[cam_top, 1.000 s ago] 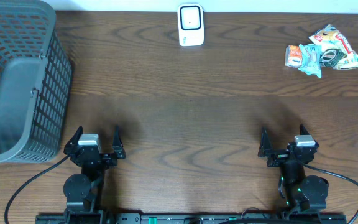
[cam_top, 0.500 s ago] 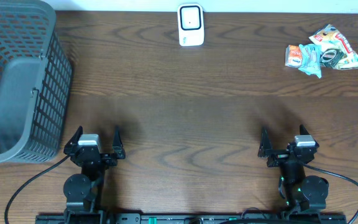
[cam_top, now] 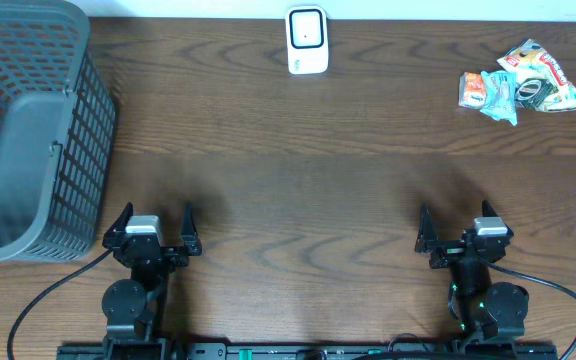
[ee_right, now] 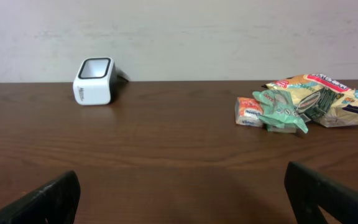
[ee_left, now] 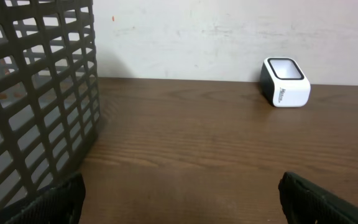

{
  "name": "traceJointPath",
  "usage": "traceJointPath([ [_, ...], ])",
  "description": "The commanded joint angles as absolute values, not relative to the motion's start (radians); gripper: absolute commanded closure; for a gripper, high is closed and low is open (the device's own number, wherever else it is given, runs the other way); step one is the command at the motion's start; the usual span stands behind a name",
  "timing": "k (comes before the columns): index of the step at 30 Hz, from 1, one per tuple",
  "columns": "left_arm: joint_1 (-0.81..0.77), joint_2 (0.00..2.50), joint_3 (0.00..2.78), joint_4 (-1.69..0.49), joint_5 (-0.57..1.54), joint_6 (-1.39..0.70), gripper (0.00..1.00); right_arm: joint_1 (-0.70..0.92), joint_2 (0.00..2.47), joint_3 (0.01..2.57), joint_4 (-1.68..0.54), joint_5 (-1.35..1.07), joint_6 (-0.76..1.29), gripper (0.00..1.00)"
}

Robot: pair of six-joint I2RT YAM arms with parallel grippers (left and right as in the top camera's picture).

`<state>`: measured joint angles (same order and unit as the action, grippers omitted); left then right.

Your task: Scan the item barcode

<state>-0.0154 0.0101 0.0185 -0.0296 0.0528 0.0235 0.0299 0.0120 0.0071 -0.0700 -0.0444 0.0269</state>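
Nearest, at the front edge of the dark wooden surface (cam_top: 298,180): left pincer (cam_top: 157,212), spread wide, gripping nothing. Level with it, off to the right and well apart: right pincer (cam_top: 455,212), likewise spread wide, holding nothing.

Further back on the left: a grey slatted basket (cam_top: 88,150), tall, standing ahead of the left pincer and to its left. Fills the left part of that wrist's view (mesh wall rising past the top of the frame).

Far right, near the back edge: the snack packets (cam_top: 521,83), a small crumpled heap of wrappers in orange, green and yellow, touching and overlapping, lying flat on the wood. In open line of sight from the right wrist.

Farthest, at the back edge near the middle: the white barcode scanner (cam_top: 307,40), upright, dark window tilted up and forward. Well apart from both heap and basket, in plain sight of both wrist views.
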Motion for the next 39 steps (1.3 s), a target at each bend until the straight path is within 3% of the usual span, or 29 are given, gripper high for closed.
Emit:
traceJointPath([
  [1, -0.019, 0.004, 0.004, -0.071, 0.037, 0.033, 0.02, 0.027, 0.007, 0.006, -0.075, -0.033, 0.036, 0.01],
  [39, -0.019, 0.004, 0.004, -0.071, 0.037, 0.033, 0.02, 0.026, 0.006, 0.006, -0.076, -0.021, 0.036, 0.01],
])
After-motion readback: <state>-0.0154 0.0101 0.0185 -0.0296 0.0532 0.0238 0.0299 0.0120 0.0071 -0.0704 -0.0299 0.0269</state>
